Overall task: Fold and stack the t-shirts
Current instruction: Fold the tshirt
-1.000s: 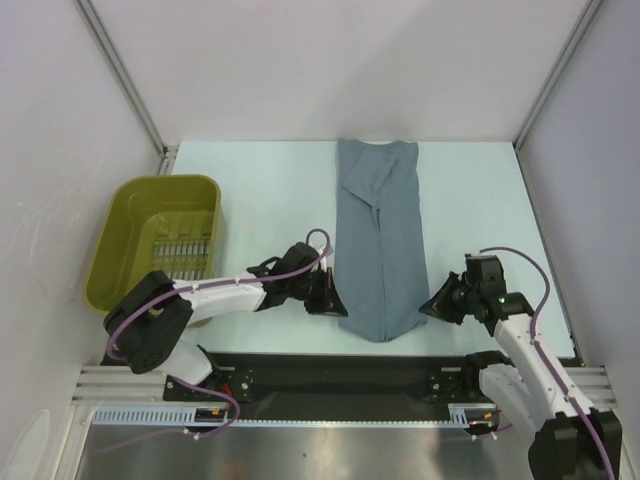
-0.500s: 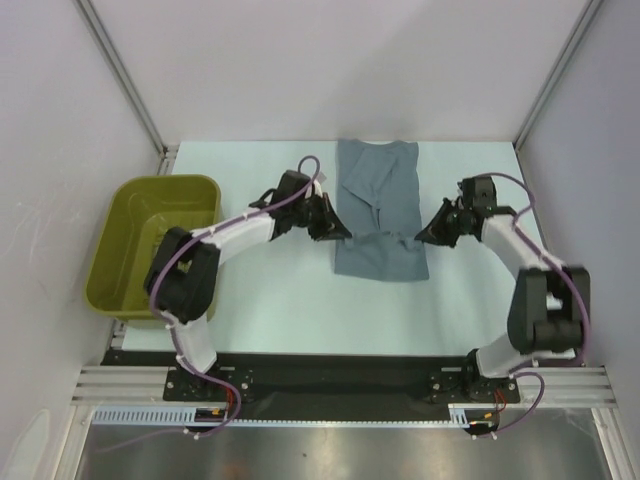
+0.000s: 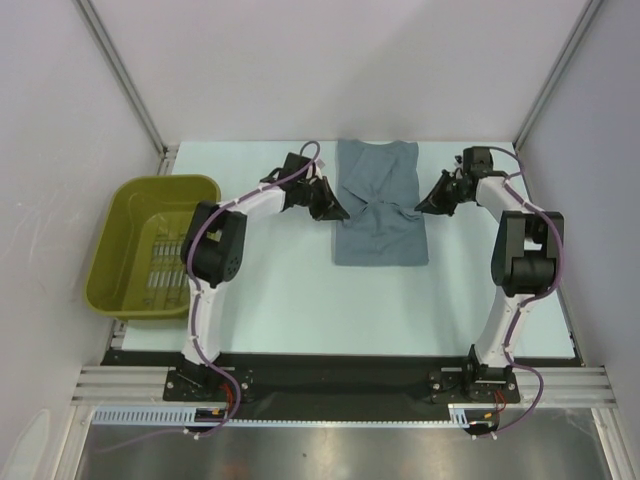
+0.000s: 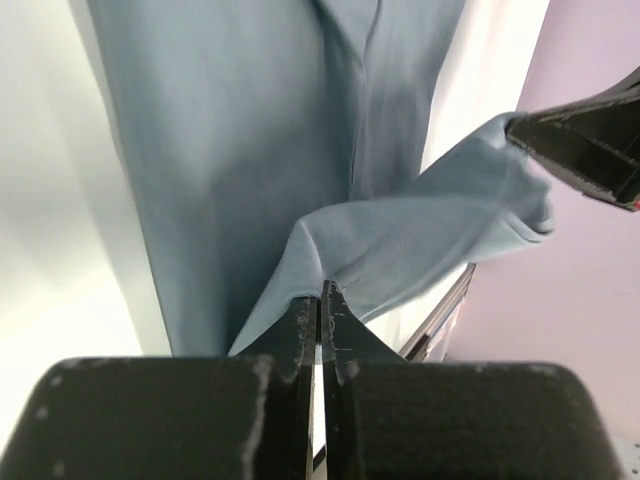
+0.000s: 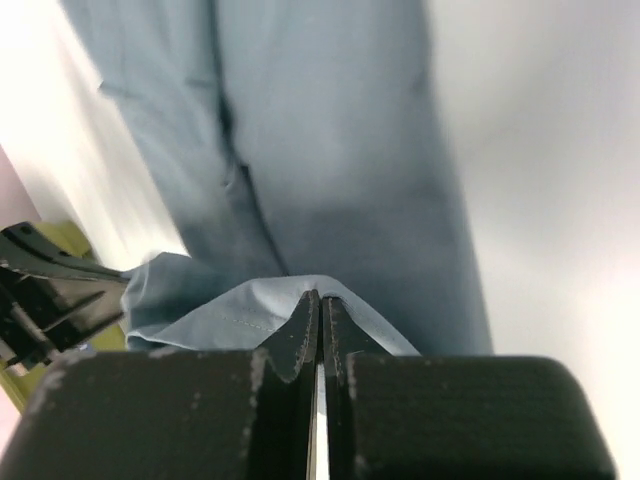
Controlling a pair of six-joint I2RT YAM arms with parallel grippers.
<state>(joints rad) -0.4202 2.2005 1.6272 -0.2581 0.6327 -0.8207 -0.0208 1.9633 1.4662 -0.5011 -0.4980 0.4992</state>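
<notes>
A slate blue-grey t-shirt [image 3: 380, 220] lies at the table's far middle, folded into a narrow strip with its near half doubled back over the far half. My left gripper [image 3: 340, 212] is shut on the left corner of the lifted hem [image 4: 400, 240]. My right gripper [image 3: 422, 207] is shut on the right corner of that hem [image 5: 250, 305]. Both hold the hem a little above the shirt's far half [image 4: 230, 150]. In each wrist view the other gripper shows at the far end of the hem.
An olive basket [image 3: 150, 245] stands at the left of the table, its floor showing. The pale table top [image 3: 300, 290] runs round the shirt. The enclosure's walls and corner posts [image 3: 555, 75] stand close behind both grippers.
Both grippers have carried the shirt's near hem from the front of the table toward the back, folding the long strip in half. Both arms are now stretched far out.
</notes>
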